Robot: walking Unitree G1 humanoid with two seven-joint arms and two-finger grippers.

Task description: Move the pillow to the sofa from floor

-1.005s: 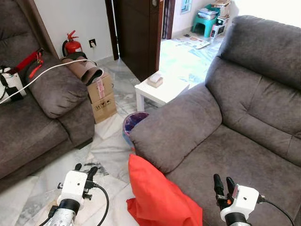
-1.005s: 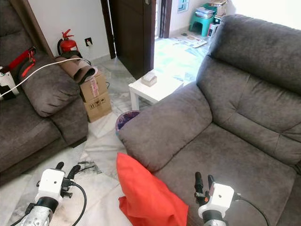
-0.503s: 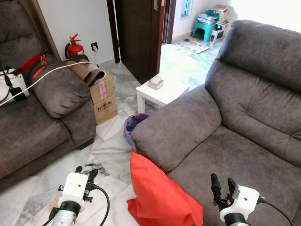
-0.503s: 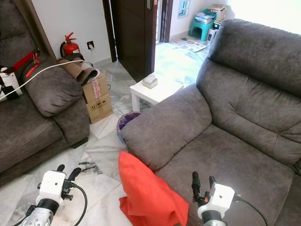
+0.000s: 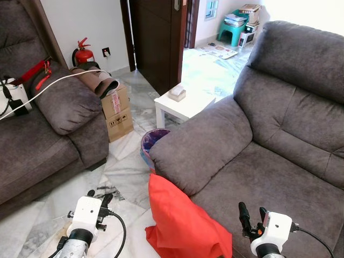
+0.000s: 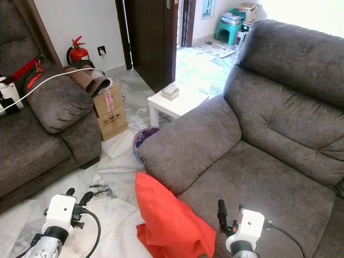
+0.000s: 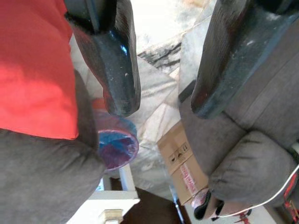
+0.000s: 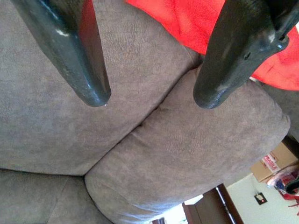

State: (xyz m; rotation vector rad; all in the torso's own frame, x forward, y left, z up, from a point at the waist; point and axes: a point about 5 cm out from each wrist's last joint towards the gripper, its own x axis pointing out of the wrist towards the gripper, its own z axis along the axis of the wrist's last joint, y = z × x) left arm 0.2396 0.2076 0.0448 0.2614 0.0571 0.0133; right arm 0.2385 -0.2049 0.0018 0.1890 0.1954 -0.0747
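Pillow (image 5: 183, 223), red, stands on the floor (image 5: 123, 172) against the sofa (image 5: 258, 161) front, between the two hands. Left hand (image 5: 98, 196) and right hand (image 5: 251, 212) both hang open and empty. Bring them inward, probably gripping opposite edges, then lift onto the seat.

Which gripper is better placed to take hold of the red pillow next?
Neither is clearly better: the red pillow leans on the sofa between them. Left gripper hovers open over the floor; right gripper hovers open over the seat. Both together seems likeliest.
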